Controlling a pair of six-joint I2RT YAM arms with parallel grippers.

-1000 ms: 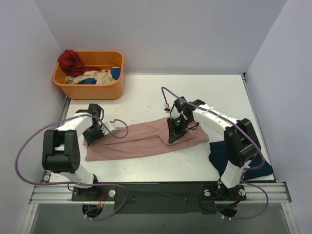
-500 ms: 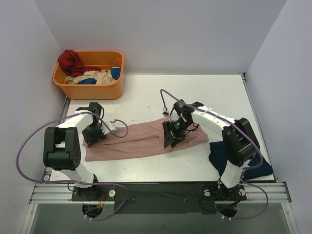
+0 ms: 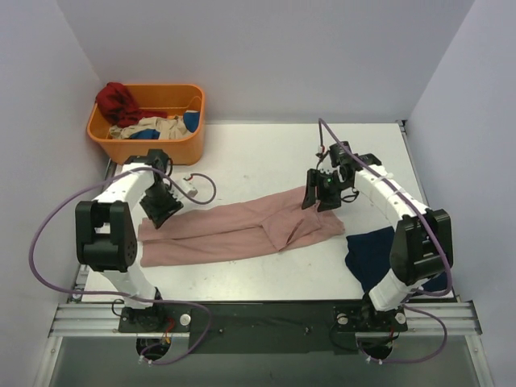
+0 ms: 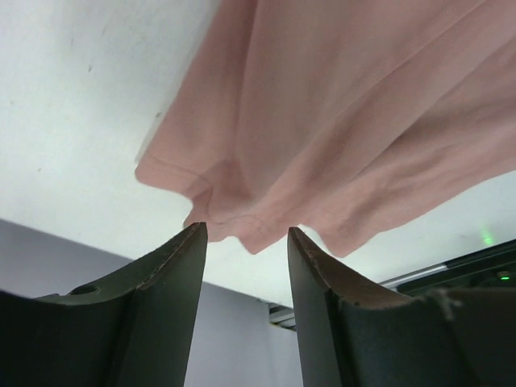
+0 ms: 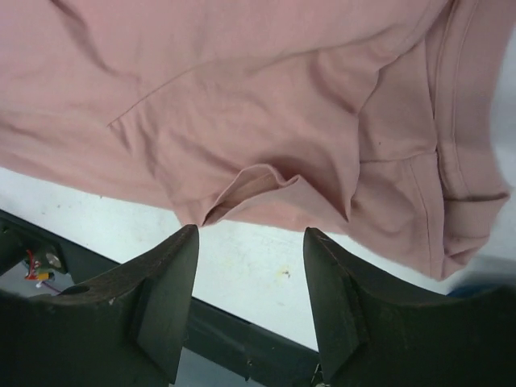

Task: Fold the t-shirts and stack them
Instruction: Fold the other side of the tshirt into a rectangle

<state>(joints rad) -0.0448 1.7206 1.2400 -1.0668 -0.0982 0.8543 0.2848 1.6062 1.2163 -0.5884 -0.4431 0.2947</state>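
Observation:
The dusty-pink t-shirt (image 3: 242, 230) lies folded into a long band across the middle of the table. Its print is hidden. My left gripper (image 3: 160, 211) hovers over the shirt's left end, open, with nothing between its fingers; in the left wrist view the gripper (image 4: 246, 234) sits just off the shirt's hem corner (image 4: 234, 218). My right gripper (image 3: 321, 198) is raised above the far right part of the shirt, open and empty; the right wrist view shows the gripper (image 5: 251, 234) over bare table beside a cloth fold (image 5: 250, 189). The dark navy t-shirt (image 3: 372, 251) lies folded flat at the near right.
An orange basket (image 3: 184, 149) with red, beige and blue clothes stands at the back left. The right arm's base partly covers the navy shirt. Grey walls close in on both sides, and a metal rail (image 3: 266, 318) runs along the near edge.
Both grippers were shut on the pink shirt and have opened and let it go. The right gripper rose and moved back to the right; the left one shifted slightly back.

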